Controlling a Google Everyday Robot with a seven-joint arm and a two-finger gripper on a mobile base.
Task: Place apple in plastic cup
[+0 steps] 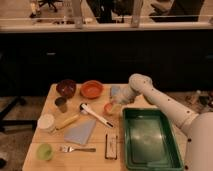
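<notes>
The apple (108, 108), small, round and orange-red, is on the middle of the wooden table (95, 160), just left of the green tray. My gripper (112, 103) reaches down to it from the right, and its fingers are shut just above the apple. The white arm (150, 95) runs back to the right behind it. A pale bluish shape (115, 91) lies just behind the gripper. I cannot tell which vessel is the plastic cup. A small green cup (45, 151) stands at the front left corner, and a white cup (46, 122) at the left edge.
A green tray (172, 159) fills the table's right side. At the back are an orange bowl (92, 89), a dark bowl (66, 88) and a dark cup (61, 104). A white-handled brush (95, 116), yellow tool (67, 121), grey cloth (80, 132), fork (77, 148) and small tan block with dark edges (111, 146) lie in the middle.
</notes>
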